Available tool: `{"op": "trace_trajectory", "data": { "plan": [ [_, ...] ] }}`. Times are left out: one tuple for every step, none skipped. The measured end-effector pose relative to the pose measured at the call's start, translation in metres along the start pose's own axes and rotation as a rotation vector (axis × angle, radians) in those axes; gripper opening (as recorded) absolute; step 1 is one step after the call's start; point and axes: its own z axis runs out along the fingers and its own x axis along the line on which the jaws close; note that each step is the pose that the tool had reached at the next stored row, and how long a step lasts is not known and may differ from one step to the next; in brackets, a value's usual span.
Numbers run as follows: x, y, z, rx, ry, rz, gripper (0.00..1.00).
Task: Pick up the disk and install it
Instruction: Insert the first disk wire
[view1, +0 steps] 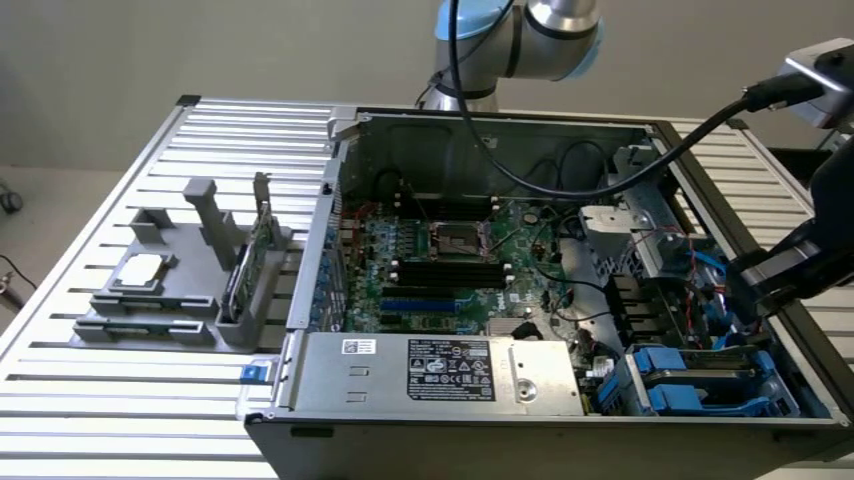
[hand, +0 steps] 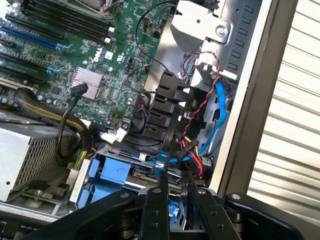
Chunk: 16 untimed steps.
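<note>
The arm (view1: 534, 30) reaches over the open case (view1: 350, 150) from behind and bends down at the exterior view's right. Its gripper (view1: 771, 282) hangs tilted over the drive bay in the case's near corner. I cannot tell whether the gripper (hand: 175, 179) clasps anything. The disk (view1: 694, 372) lies flat in that bay, blue rails (hand: 116, 172) at its sides, just below the gripper. A bundle of cables (hand: 194, 150) crowds the gap beside the case wall. The power supply (view1: 441, 368) sits next to the bay.

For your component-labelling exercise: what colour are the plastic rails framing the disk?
Bright blue; the disk's rails show best in the exterior view.
</note>
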Motion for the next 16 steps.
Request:
{"op": "trace_trajectory", "data": {
  "plan": [
    [0.0000, 0.0000, 0.0002, 0.0015, -0.0025, 0.016, 0.25],
    [0.0000, 0.0000, 0.0003, 0.0031, -0.0048, 0.031, 0.25],
    [0.0001, 0.0000, 0.0004, 0.0047, -0.0071, 0.046, 0.25],
    [0.0001, -0.0001, 0.0007, 0.0065, -0.0095, 0.061, 0.25],
    [0.0001, -0.0001, 0.0009, 0.0085, -0.0118, 0.076, 0.25],
    [0.0002, -0.0001, 0.0011, 0.0105, -0.0141, 0.092, 0.25],
    [0.0002, -0.0001, 0.0013, 0.0128, -0.0165, 0.108, 0.25],
    [0.0002, -0.0002, 0.0015, 0.0152, -0.0189, 0.125, 0.25],
    [0.0003, -0.0002, 0.0017, 0.0176, -0.0211, 0.140, 0.25],
    [0.0003, -0.0002, 0.0018, 0.0201, -0.0232, 0.155, 0.25],
    [0.0003, -0.0002, 0.0021, 0.0225, -0.0254, 0.171, 0.25],
    [0.0004, -0.0003, 0.0023, 0.0250, -0.0275, 0.186, 0.25],
    [0.0004, -0.0003, 0.0025, 0.0275, -0.0297, 0.202, 0.25],
    [0.0004, -0.0003, 0.0027, 0.0299, -0.0317, 0.216, 0.25],
    [0.0005, -0.0004, 0.0029, 0.0323, -0.0338, 0.231, 0.25],
    [0.0005, -0.0004, 0.0031, 0.0346, -0.0357, 0.246, 0.25]
  ]
}}
